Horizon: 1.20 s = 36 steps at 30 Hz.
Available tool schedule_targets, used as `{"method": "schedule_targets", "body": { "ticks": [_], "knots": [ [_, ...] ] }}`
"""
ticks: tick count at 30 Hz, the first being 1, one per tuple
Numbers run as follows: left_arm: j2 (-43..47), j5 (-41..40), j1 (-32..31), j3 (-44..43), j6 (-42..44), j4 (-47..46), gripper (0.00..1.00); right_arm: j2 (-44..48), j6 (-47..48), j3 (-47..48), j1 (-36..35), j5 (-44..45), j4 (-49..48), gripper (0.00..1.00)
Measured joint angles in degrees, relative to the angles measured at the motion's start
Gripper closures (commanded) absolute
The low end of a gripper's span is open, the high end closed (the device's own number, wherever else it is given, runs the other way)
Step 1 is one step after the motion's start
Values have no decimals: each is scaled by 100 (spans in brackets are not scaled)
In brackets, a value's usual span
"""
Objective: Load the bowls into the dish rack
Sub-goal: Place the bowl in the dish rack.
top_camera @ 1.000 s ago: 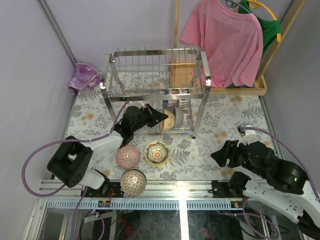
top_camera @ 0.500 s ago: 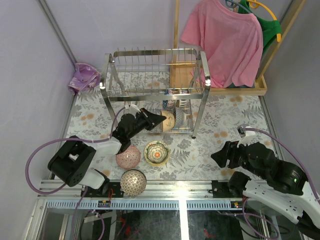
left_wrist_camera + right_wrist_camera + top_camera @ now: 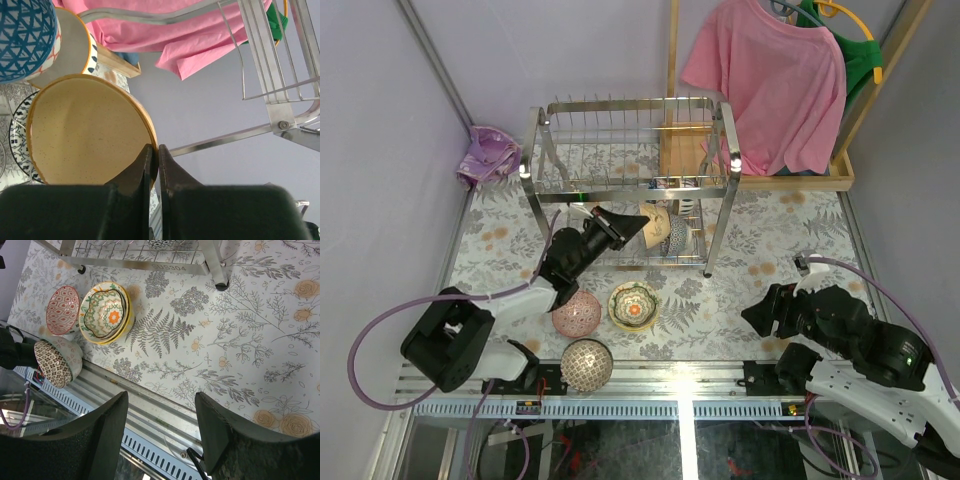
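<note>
My left gripper (image 3: 638,229) (image 3: 154,152) is shut on the rim of a tan bowl (image 3: 658,222) (image 3: 85,130) with an orange edge, holding it tilted inside the lower tier of the steel dish rack (image 3: 630,150) (image 3: 280,100). Just beyond it in the rack stand a blue patterned bowl (image 3: 678,236) (image 3: 25,35) and a white bowl (image 3: 75,50). On the table in front lie a pink patterned bowl (image 3: 577,313) (image 3: 62,309), a green and orange bowl (image 3: 633,305) (image 3: 106,312) and a brown patterned bowl (image 3: 586,364) (image 3: 54,363). My right gripper (image 3: 760,312) (image 3: 162,425) hangs open and empty over the table's near edge.
A pink shirt (image 3: 770,80) hangs on a wooden stand behind the rack at the right. A purple cloth (image 3: 490,155) lies at the back left corner. The metal rail (image 3: 150,415) runs along the near table edge.
My left gripper has lifted the tan bowl a little higher. The right arm has not moved.
</note>
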State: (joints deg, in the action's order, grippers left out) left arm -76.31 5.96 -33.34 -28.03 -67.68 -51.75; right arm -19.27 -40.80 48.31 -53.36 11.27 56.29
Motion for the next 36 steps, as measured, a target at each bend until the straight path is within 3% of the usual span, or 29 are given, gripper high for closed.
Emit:
{"method": "schedule_targets", "body": {
  "ticks": [12, 25, 36],
  "knots": [
    [-844, -420, -2, -17, -17, -925, 100, 133, 2, -2, 0, 4, 131, 37],
    [-968, -1003, -2, -98, 306, -1416, 100, 203, 4, -2, 0, 0, 280, 36],
    [-1440, -1554, 129, -785, 610, -1375, 100, 192, 31, 33, 0, -44, 280, 36]
  ]
}}
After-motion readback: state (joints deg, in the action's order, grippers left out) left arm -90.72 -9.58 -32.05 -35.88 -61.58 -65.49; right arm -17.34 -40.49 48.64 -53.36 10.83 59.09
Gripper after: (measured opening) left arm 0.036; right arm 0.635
